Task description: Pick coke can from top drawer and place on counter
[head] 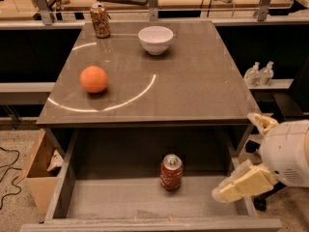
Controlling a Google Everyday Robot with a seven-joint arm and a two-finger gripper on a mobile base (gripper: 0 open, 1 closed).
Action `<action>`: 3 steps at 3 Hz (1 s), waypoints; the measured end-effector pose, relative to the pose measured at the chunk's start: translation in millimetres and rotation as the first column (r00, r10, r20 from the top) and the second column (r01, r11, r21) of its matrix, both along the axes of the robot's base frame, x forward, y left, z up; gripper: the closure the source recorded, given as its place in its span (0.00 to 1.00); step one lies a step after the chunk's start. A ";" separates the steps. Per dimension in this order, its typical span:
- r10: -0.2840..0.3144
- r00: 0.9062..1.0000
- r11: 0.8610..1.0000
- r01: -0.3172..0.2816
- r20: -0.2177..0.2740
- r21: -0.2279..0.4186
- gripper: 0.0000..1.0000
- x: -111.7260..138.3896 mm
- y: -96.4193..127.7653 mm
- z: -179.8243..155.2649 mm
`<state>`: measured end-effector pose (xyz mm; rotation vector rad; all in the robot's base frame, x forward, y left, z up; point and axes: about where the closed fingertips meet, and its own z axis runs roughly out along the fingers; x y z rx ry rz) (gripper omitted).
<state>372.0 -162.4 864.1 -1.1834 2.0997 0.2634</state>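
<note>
The coke can [171,171] stands upright in the open top drawer [120,197], right of its middle and near the back. It is red with a silver top. The counter [193,81] lies above and behind the drawer, with a curved light reflection on it. My gripper [235,156] is at the right, beside the drawer's right side and to the right of the can. It is open and empty. Its lower finger [241,185] hangs over the drawer's right edge and its upper finger [262,123] sits near the counter's front right corner.
On the counter are an orange [93,79] at the left, a white bowl [155,39] at the back and a brown-gold can [100,21] at the back left. A cardboard box [36,170] stands on the floor left of the drawer. Bottles [259,74] stand on a ledge at the right.
</note>
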 end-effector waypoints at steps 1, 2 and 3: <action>-0.002 0.998 0.996 -0.003 0.056 0.084 0.00 -2.1 24.5 -37.6; 0.022 0.994 0.993 -0.035 0.110 0.115 0.00 1.8 38.4 -28.3; 0.023 0.994 0.993 -0.035 0.110 0.115 0.00 1.8 38.1 -27.7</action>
